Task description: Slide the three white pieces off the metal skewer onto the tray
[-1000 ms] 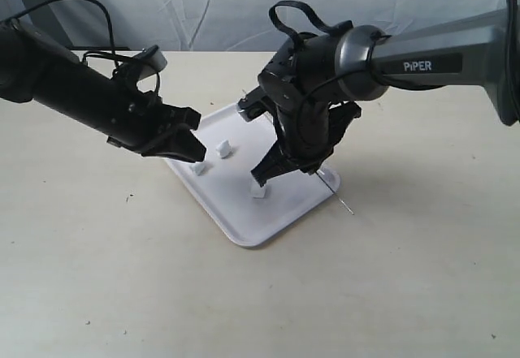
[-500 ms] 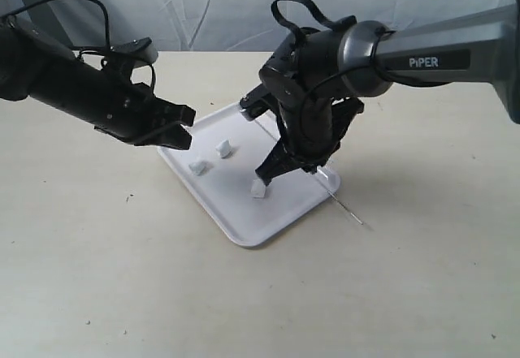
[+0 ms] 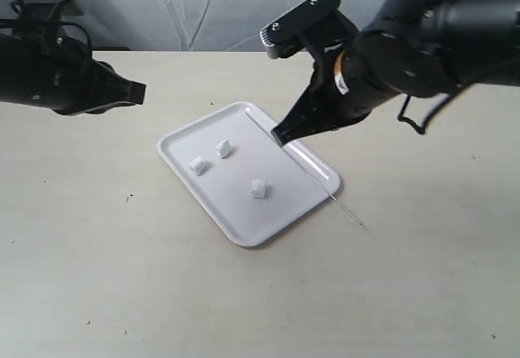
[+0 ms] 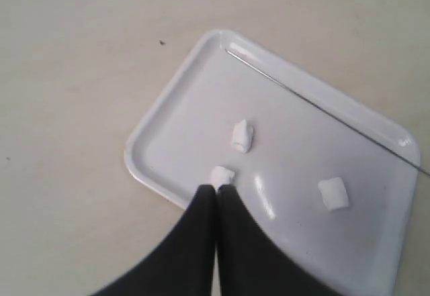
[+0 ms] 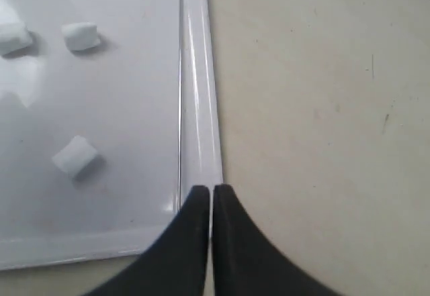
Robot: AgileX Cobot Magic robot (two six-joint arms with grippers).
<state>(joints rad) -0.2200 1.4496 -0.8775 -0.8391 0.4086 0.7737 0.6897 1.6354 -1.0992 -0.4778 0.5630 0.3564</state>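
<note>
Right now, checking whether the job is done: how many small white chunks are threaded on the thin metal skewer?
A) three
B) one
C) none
C: all three white chunks lie loose on the glossy white rectangular tray; the metal skewer along its edge is bare.

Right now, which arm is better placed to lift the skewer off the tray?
Right: right claw, shut, hangs by the skewer along the tray rim; left claw is farther away.
</note>
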